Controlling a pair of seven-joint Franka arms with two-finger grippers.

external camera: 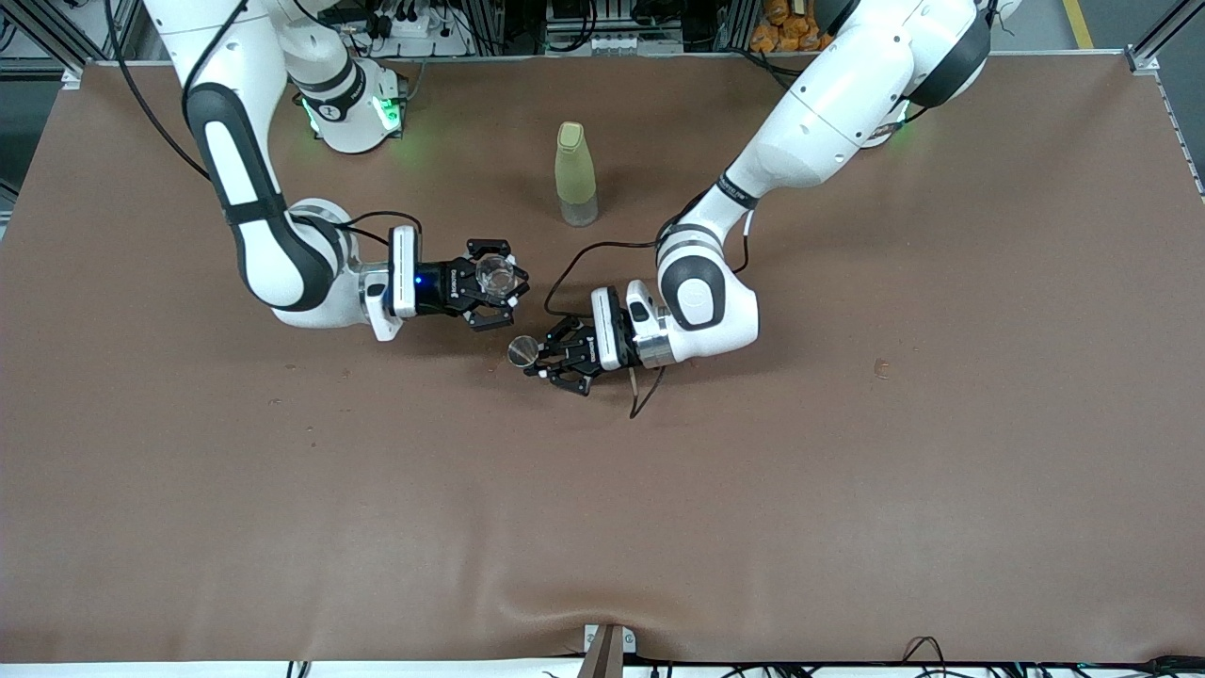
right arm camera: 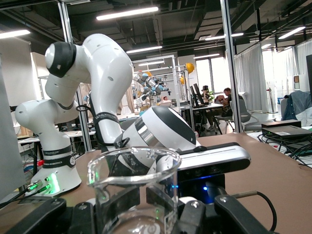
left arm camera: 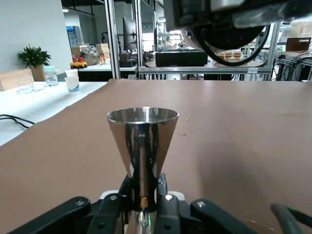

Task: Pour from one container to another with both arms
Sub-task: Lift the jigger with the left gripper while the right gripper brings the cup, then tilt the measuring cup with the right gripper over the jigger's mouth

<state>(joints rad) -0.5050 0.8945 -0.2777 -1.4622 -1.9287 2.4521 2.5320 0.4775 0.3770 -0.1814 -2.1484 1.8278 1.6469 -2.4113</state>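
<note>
The right hand (external camera: pixel 496 280) was closed around a clear glass beaker (external camera: pixel 494 274), held upright above the brown counter (external camera: pixel 282 490), toward the middle of it. In the right wrist view the beaker (right arm camera: pixel 134 190) stood between the fingers (right arm camera: pixel 195 214) with its rim and pouring lip uppermost; whether it held any liquid could not be told. The left hand (external camera: pixel 544 358) was clamped on a polished metal jigger (external camera: pixel 523 350), gripping it at the narrow waist, with the upper cone clear of the fingers. In the left wrist view the jigger (left arm camera: pixel 143 146) stood upright, its open mouth level, and its contents could not be seen. The two hands were close together over the middle of the counter, the jigger just beside the beaker and lower in the front view, the two vessels apart. A pale yellow-green bottle (external camera: pixel 575 174) with a cap of the same colour stood upright on the counter, farther from the front camera than both hands, between the two arms' bases, untouched. Its lower part looked clear.
</note>
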